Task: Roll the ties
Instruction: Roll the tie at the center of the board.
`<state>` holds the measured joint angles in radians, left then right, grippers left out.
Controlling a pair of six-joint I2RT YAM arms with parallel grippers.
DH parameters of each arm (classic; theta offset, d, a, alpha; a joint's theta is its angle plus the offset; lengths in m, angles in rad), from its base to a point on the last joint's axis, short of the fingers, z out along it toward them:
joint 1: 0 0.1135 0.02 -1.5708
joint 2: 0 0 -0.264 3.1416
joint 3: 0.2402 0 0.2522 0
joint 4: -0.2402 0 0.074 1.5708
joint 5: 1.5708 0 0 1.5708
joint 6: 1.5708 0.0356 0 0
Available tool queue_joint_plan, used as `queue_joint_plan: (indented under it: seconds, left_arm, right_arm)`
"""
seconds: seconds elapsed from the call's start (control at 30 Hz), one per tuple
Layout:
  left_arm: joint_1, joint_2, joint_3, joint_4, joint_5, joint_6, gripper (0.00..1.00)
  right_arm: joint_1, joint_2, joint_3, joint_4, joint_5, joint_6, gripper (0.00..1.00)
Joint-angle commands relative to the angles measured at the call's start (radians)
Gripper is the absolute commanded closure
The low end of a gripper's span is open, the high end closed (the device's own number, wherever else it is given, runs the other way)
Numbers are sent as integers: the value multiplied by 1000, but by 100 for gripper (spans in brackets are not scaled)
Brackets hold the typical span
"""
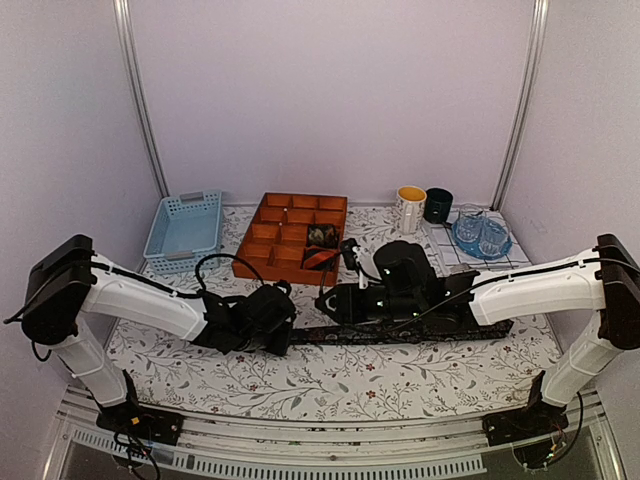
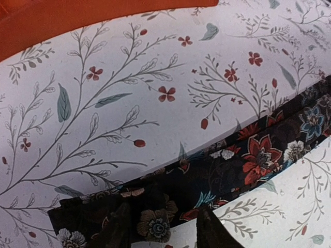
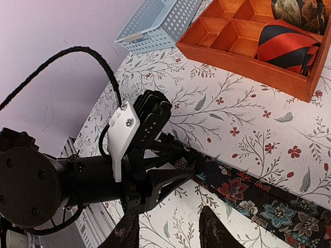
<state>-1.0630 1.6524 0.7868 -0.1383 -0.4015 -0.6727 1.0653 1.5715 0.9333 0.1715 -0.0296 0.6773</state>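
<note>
A long dark floral tie lies flat across the patterned tablecloth. Its folded left end sits under my left gripper, whose fingers stand apart over the fabric, open. In the top view the left gripper is at the tie's left end. My right gripper hovers just right of it, open with nothing between its fingers, near the tie. A rolled red-and-black tie and a rolled dark patterned tie sit in the orange tray.
A blue perforated basket stands at the back left. A yellow-lined white mug, a dark mug and glassware on a blue plate stand at the back right. The left arm's black cable arches above the table.
</note>
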Motion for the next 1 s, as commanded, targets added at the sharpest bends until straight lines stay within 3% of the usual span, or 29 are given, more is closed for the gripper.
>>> queue_joint_plan:
  seconds: [0.0, 0.43, 0.8, 0.97]
  left_arm:
    - [-21, 4, 11, 36, 20, 13, 55]
    - [-22, -97, -44, 56, -12, -7, 30]
    - [-23, -198, -67, 19, -68, -25, 27]
    - [12, -348, -162, 37, -86, -63, 23]
  right_arm:
    - [-7, -65, -7, 25, 19, 7, 59]
    - [-8, -43, 3, 33, 11, 10, 59]
    - [-9, 0, 43, -4, 16, 10, 59]
    - [-4, 13, 39, -16, 173, 18, 59]
